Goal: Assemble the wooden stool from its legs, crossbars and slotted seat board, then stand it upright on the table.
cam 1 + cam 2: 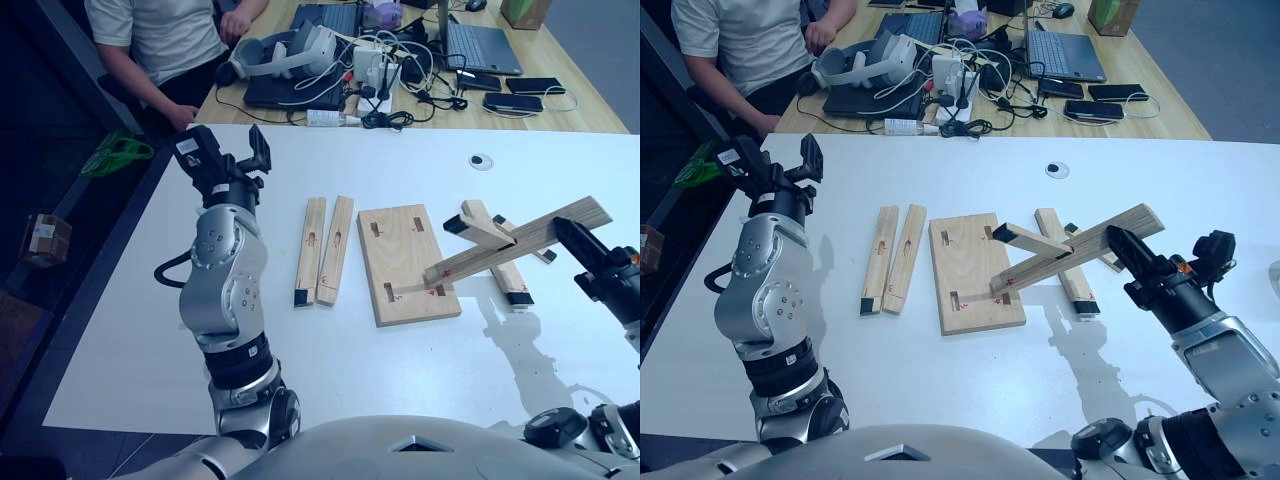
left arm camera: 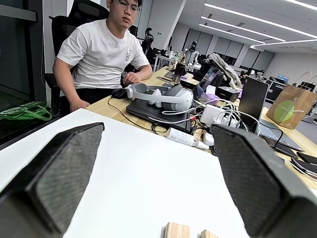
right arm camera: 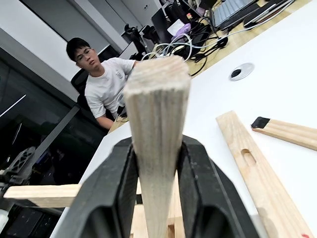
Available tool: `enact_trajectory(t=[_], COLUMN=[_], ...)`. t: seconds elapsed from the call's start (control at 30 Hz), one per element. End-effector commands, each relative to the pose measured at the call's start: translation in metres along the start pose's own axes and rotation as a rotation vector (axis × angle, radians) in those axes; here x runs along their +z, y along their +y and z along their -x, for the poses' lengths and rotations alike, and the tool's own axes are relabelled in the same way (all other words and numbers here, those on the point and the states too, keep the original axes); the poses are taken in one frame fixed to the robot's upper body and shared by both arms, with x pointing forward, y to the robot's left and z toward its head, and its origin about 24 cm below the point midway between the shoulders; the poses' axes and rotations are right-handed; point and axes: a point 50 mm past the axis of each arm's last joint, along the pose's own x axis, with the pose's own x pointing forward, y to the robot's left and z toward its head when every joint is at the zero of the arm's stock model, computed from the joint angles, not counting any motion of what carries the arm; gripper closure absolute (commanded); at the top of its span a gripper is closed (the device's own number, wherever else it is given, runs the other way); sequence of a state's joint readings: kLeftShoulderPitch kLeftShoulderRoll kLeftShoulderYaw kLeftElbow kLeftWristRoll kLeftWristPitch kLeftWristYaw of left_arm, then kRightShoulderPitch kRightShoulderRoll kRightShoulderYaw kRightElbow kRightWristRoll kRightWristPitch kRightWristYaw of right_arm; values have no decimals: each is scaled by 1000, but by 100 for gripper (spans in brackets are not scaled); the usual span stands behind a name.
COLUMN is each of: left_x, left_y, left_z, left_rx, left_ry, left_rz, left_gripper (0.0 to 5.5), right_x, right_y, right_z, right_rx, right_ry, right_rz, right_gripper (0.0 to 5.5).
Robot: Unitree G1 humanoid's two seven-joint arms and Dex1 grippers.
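The slotted seat board (image 1: 405, 262) lies flat mid-table. My right gripper (image 1: 1130, 250) is shut on a long wooden leg (image 1: 1080, 248) held at a slant, its lower end resting at a slot near the board's front corner. A short black-tipped crossbar (image 1: 470, 225) sticks out of that leg. Two loose legs (image 1: 312, 250) (image 1: 336, 248) lie side by side left of the board. Another leg (image 3: 252, 168) and a thinner black-tipped piece (image 3: 287, 131) lie under the held leg. My left gripper (image 1: 228, 152) is open and empty, raised over the table's far left.
A second table (image 1: 560, 115) behind holds a headset (image 1: 290, 50), laptops, phones and tangled cables. A person sits at its left end. A round cable grommet (image 1: 481, 161) sits in the white tabletop at the back right. The left table edge is close to my left arm.
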State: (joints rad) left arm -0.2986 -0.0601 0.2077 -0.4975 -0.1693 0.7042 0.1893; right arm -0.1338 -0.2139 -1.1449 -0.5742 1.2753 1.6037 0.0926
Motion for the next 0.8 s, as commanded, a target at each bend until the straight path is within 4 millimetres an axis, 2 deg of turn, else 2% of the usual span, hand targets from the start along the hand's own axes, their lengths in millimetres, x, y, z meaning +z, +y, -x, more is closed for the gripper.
enact_trajectory(t=[0.03,0.13,0.27,0.47,0.8], left_x=[-2,-3,-2,0,1], left_y=[-1,-1,-4,-5,-3], left_z=[2,2,0,-2,-1], left_rx=[4,5,-6,-11,5], left_ry=[6,8,5,-3,-10], left_rz=[7,10,15,14,14], left_gripper=[151,151,151,151,151], right_x=[3,7,10,1,-13], right_y=[-5,-10,-11,-3,40], right_z=[11,14,5,-2,-15], right_rx=[-32,-65,-75,-74,8], right_ry=[86,98,52,50,91], right_rz=[39,49,30,33,447], right_gripper=[452,452,452,452,452])
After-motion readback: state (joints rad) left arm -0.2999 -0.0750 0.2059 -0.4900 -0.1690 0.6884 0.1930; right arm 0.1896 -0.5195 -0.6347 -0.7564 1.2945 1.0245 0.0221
